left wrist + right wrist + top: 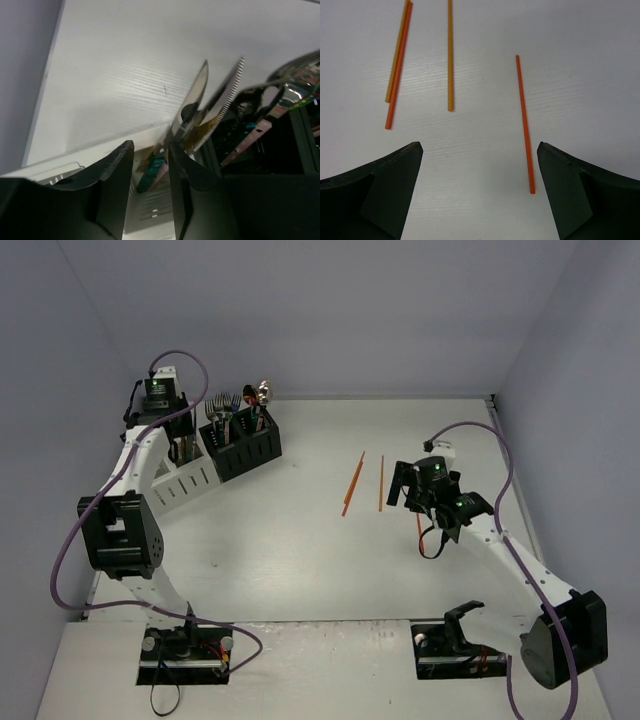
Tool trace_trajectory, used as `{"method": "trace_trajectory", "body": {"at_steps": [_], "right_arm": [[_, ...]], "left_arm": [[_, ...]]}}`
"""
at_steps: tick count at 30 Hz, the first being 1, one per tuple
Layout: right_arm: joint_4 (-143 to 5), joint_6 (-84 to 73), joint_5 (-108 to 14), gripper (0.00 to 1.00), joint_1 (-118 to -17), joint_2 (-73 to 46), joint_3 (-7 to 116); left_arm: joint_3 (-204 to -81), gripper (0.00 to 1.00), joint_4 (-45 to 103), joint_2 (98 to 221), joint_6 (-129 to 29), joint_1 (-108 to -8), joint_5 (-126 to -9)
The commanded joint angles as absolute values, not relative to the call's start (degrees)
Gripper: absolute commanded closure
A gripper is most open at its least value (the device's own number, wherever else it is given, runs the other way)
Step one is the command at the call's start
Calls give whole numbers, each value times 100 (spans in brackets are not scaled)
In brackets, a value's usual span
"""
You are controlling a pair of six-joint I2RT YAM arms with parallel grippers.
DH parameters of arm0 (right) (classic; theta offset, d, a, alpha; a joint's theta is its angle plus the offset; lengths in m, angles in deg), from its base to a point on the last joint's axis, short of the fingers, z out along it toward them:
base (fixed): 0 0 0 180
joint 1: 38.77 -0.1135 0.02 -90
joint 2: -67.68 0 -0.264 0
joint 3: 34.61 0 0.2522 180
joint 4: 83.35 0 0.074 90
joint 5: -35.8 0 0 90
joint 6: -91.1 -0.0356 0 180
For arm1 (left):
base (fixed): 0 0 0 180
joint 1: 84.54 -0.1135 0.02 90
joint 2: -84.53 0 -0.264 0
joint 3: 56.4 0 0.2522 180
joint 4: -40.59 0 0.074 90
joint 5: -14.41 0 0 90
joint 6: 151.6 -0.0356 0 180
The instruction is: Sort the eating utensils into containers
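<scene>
Utensils [232, 412] mostly stood sorted in the black caddy [250, 452] and white caddy [185, 482] at far left, where my left gripper [150, 146] hung slightly parted, while 4 orange sticks [450, 55] lay unsorted on the table [300, 570] below my wide-open, empty right gripper [479, 150].

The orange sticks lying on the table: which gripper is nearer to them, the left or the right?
Right. The right gripper hangs over the orange sticks; the left gripper is far away, over the white caddy at the table's far left.
</scene>
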State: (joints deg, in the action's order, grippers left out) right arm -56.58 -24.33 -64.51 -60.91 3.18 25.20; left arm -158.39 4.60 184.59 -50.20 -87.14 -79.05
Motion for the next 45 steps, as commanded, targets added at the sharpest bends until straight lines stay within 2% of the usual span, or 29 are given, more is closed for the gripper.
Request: {"method": "trace_trajectory", "body": {"at_steps": [1, 5, 8, 10, 15, 20, 21, 29, 34, 38, 45], "right_arm": [[-5396, -2759, -6466, 4, -5843, -32, 2513], [-5158, -2862, -6391, 5, -5693, -344, 2509], [-5091, -2908, -6322, 6, -5583, -600, 2449], [-5078, -2940, -6250, 9, -5509, -815, 2396], [-5090, -2901, -6179, 20, -5477, -1285, 2371], [-5127, -2831, -6121, 34, -5477, -1651, 2375], [-5147, -2818, -6115, 40, -5477, -1716, 2356], [-5403, -2768, -5908, 51, -5477, -2137, 2200], [-5526, -2663, -5879, 81, -5499, -2216, 2121], [-5596, -2620, -5858, 100, -5513, -2047, 2111], [-5724, -2169, -5594, 100, -5833, -953, 2376]], "left_arm": [[-15859, 62, 585, 17869, -4909, -8550, -8017], [-15927, 50, 298, 17603, -4783, -8530, -8033], [-16073, 36, 20, 17306, -4692, -8508, -8010], [-16158, 32, -209, 17109, -4645, -8480, -7923], [-15973, 30, -605, 16606, -4620, -7935, -7675], [-15530, 30, -638, 16188, -4499, -7337, -7369], [-15355, 30, -631, 16090, -4434, -7136, -7277], [-14990, 30, -556, 16028, -4104, -6339, -6966], [-15045, 30, -438, 16198, -3887, -5882, -6904], [-15055, 30, 12, 16338, -3430, -5699, -6445], [-15484, 30, 508, 16879, -2980, -5074, -6043]]}}
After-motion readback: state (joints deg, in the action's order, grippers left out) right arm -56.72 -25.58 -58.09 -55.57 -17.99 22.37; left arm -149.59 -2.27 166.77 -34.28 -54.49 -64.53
